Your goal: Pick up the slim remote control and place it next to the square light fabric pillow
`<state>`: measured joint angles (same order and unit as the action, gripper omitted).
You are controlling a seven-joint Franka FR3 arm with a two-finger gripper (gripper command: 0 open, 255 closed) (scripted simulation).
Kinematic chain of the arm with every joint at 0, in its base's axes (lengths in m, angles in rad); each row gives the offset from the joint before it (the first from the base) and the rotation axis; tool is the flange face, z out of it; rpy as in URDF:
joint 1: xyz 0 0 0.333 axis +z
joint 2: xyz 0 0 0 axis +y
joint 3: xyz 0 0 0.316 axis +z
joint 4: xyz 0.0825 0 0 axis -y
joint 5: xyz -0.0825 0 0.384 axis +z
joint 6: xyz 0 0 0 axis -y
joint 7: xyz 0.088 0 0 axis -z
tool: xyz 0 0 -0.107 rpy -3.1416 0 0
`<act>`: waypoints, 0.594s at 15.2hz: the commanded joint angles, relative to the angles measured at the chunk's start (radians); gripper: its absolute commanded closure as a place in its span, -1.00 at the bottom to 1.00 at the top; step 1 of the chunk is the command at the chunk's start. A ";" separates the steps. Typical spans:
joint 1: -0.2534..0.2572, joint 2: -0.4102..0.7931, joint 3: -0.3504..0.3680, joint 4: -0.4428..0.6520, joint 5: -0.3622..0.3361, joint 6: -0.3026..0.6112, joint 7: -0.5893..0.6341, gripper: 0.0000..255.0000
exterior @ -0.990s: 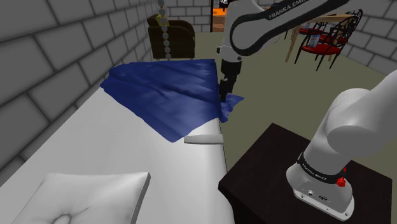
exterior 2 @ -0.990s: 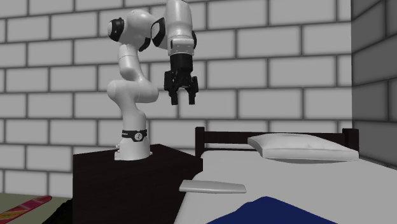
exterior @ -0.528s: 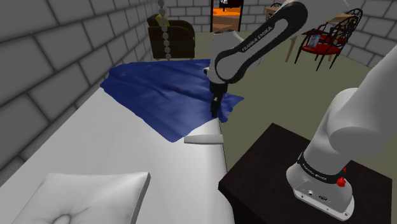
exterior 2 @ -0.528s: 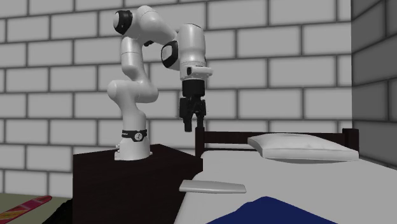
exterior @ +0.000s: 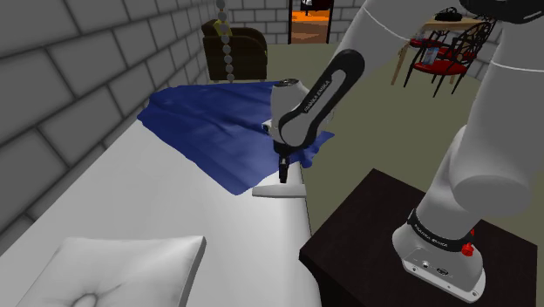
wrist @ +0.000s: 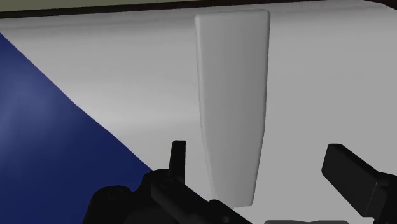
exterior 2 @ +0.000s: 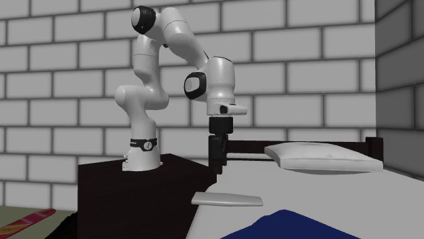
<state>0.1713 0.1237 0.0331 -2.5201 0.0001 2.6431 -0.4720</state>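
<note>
At bed edge, remote, fingers apart

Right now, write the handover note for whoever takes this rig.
Gripper: open, fingers apart, above the slim remote control, not touching it.
Remote control: flat at the edge of the white bed, beside the blue blanket.
Square white pillow: at the bed's other end.
Done: nothing grasped yet.
Left: lower, close, lift, set it next to the pillow.
</note>
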 commanded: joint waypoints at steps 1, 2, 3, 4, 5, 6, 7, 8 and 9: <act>0.011 0.093 0.005 0.031 -0.026 0.061 -0.013 -1.00; 0.017 0.134 0.005 0.048 -0.041 0.085 -0.017 -1.00; 0.024 0.176 0.004 0.066 -0.056 0.108 -0.021 -1.00; 0.025 0.179 0.004 0.067 -0.057 0.109 -0.021 -1.00; 0.026 0.194 0.002 0.069 -0.059 0.122 -0.020 -1.00; 0.027 0.208 0.001 0.072 -0.061 0.134 -0.019 -1.00; 0.028 0.223 -0.001 0.074 -0.063 0.146 -0.017 -1.00; 0.029 0.238 -0.002 0.077 -0.065 0.158 -0.016 -1.00; 0.030 0.253 -0.004 0.081 -0.067 0.170 -0.014 -1.00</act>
<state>0.2002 0.3587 0.0309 -2.4436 -0.0641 2.7985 -0.4882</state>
